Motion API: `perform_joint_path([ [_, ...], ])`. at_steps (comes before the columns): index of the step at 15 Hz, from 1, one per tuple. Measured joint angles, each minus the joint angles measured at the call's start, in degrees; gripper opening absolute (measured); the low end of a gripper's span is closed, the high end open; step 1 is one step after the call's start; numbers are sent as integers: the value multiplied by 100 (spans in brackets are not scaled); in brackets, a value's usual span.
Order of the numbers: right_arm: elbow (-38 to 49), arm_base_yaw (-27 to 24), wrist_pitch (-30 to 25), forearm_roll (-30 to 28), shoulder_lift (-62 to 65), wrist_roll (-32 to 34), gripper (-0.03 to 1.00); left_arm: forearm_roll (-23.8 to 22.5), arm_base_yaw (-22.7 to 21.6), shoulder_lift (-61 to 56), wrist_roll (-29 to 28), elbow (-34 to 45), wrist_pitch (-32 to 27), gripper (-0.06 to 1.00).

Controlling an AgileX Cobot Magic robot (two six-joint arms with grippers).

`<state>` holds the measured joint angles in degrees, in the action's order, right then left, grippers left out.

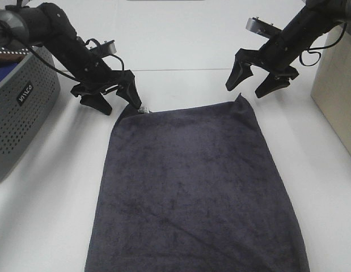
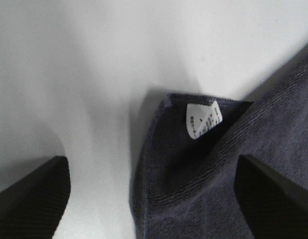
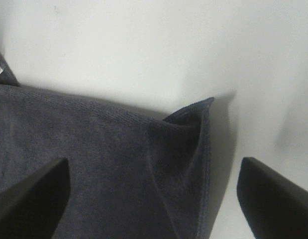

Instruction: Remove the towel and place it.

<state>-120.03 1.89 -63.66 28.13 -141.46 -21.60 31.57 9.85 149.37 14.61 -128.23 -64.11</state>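
Lying spread flat on the white table (image 1: 181,45), the towel (image 1: 192,187) has its two far corners just under the two grippers, and the rest runs away from them toward the near edge of the overhead view.

The left gripper (image 1: 123,107) stands with its jaws wide apart and holds nothing. The towel's far-left corner sits between its fingers (image 2: 32,194). That corner is curled up a little, and a small white tag (image 2: 203,118) lies on it. One finger is over bare table to the outside of the corner. The other is over the cloth, just beside the tag; whether it touches the cloth I cannot tell.

The right gripper (image 1: 245,90) is also spread wide and empty. It hangs over the far-right corner, which rises in a small peak with a fold running down from it. Its wrist view shows one finger (image 3: 29,199) over the cloth and the other over bare table beyond the towel's edge. Neither looks to be in contact with the cloth.

Outward from the left gripper, well apart from the towel, stands a grey perforated basket (image 1: 22,113) with a blue cloth (image 1: 2,71) in it. Outward from the right gripper stands a beige box (image 1: 337,85), also apart from the towel.
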Motion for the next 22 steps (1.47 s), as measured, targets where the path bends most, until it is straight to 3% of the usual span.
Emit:
perform_joint_path([
  [10,-23,0,321,-34,-413,-172,84,195,-17,120,86,-74,6,84],
  [16,-69,0,338,-80,-504,-166,73,189,103,132,126,-86,11,84],
  [22,-92,80,435,-17,-579,-143,54,252,327,223,69,-97,275,57],
])
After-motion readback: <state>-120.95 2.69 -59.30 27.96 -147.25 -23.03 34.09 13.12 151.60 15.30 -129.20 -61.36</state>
